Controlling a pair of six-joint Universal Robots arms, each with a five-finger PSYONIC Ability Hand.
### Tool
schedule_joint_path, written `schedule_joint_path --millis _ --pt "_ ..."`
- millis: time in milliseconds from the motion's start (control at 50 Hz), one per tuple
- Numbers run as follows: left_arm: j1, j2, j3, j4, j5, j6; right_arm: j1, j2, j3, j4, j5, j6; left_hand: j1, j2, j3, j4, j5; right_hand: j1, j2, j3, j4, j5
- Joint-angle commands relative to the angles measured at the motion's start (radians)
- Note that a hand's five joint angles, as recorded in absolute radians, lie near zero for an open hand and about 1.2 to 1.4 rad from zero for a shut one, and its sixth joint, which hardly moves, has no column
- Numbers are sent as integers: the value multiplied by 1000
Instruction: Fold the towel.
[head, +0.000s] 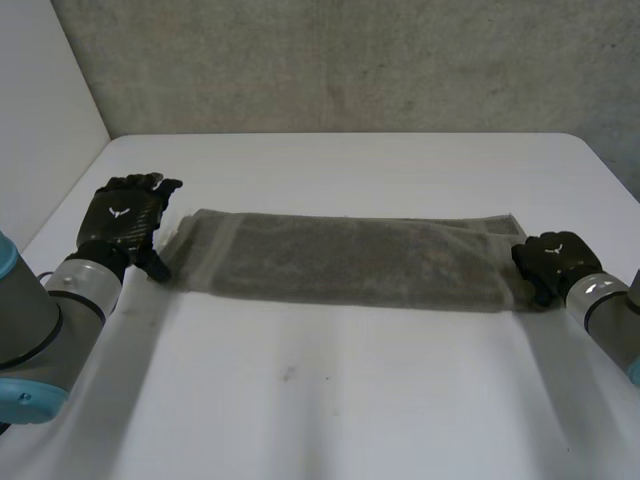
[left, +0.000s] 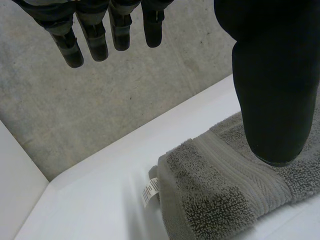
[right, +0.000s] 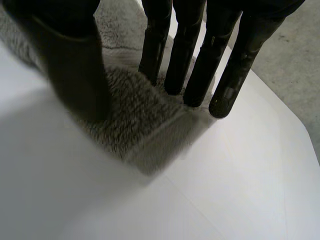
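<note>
- A white table (head: 330, 400) with rounded far corners fills the foreground.
- Behind it stands a rough grey concrete wall (head: 350, 60), mottled and speckled.
- A plain white panel (head: 40, 90) closes the left side.
- The light is soft and even.

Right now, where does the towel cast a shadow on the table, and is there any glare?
Head view: thin soft shadow under the towel along its near edge; no glare on the table. Left wrist view: faint shadow beside the label.
</note>
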Motion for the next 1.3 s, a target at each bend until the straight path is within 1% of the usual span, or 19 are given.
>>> schedule_joint_path --millis 20,220,300,420,480,520,540,580,620,640,680,700,740,800,840,1000,1120,1200,1300 --pt "0 0 -1 -1 0 0 -23 43 -41 6 26 -68 4 9 9 9 -29 477 473 479 489 489" --pt "8 0 -5 -1 0 0 -161 26 -80 18 57 -99 4 9 9 9 -29 477 473 479 489 489" --pt "12 2 -7 -1 0 0 -252 29 -130 46 59 -194 4 9 9 9 -29 477 473 479 489 489" --pt "17 3 -7 -1 0 0 -272 17 -210 109 59 -262 4 9 9 9 -29 477 473 479 489 489" --pt "21 5 -7 -1 -2 0 -215 -6 -281 152 62 -239 4 9 9 9 -29 477 473 479 489 489" --pt "23 14 -7 -1 -2 -1 -60 -34 -357 175 65 -178 4 9 9 9 -29 477 473 479 489 489" --pt "23 14 -7 -1 -2 -1 -59 -34 -357 175 65 -177 4 9 9 9 -29 477 473 479 489 489" --pt "23 15 -7 -1 -2 -1 114 -21 -432 178 80 -132 4 9 9 9 -29 477 473 479 489 489" --pt "23 17 -8 -1 -2 -1 200 -8 -466 176 95 -128 4 9 9 9 -29 477 473 479 489 489" --pt "23 17 -8 -1 -2 -1 201 -8 -466 176 95 -128 4 9 9 9 -29 477 473 479 489 489" --pt "23 17 -10 -1 -2 -1 376 47 -536 175 123 -131 4 9 9 9 -29 477 473 479 489 489" --pt "23 17 -10 -1 -2 -1 377 48 -537 175 123 -131 4 9 9 9 -29 477 473 479 489 489" --pt "23 17 -14 -1 -2 -1 533 121 -596 175 128 -133 4 9 9 9 -29 477 473 479 489 489" --pt "23 17 -15 1 -2 -1 595 158 -613 175 126 -134 4 9 9 9 -29 477 473 479 489 489" --pt "23 17 -15 2 -2 -1 686 231 -635 172 120 -141 4 9 9 9 -29 477 473 479 489 489" --pt "23 17 -21 7 0 -1 782 368 -666 178 118 -187 4 9 9 9 -29 477 473 479 489 489" --pt "23 17 -22 7 0 0 785 344 -653 176 117 -177 4 9 9 9 -29 477 473 479 489 489" --pt "23 18 -21 7 0 -1 773 264 -646 158 112 -155 4 9 9 9 -29 477 473 479 489 489" --pt "21 17 -21 18 -2 0 760 247 -650 120 70 -112 4 9 9 9 -29 477 473 479 489 489"
